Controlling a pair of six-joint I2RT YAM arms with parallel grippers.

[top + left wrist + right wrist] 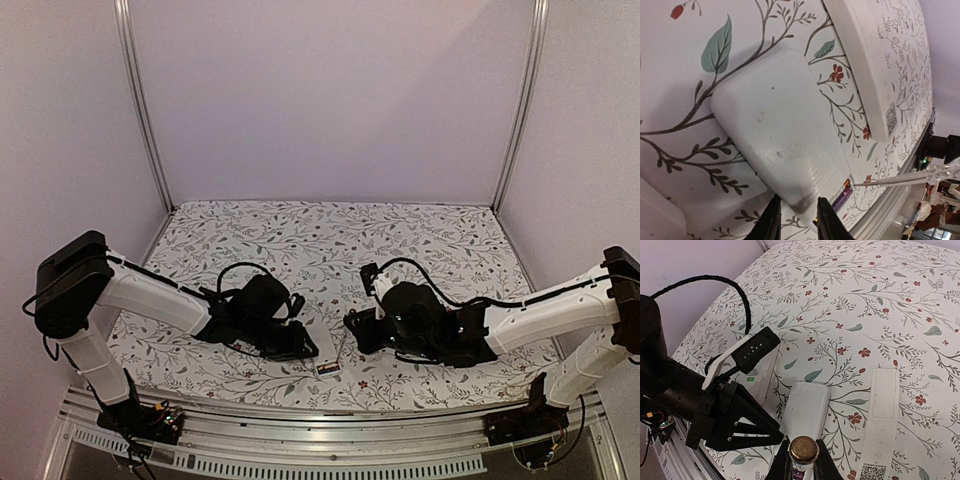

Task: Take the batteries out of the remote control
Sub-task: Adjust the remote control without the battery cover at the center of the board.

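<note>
The white remote control (775,130) lies back-up on the flowered cloth, small at the near edge (325,366) in the top view. Its open bay at the near end shows one of the batteries (842,194), purple with an orange tip. My left gripper (799,220) is narrowly set, its fingers part open around the remote's near corner. My right gripper (804,452) is shut on the brass-capped end of a thin pen-like tool (900,178). The tool's tip rests at the bay's edge. The cap hides most of the bay in the right wrist view, above the remote (807,407).
A long white bar with a QR code (885,415) lies to the right of the remote, also seen as a bar (867,75). Another white labelled piece (760,372) lies under the left arm. The table's metal rail (300,440) runs close in front of the remote.
</note>
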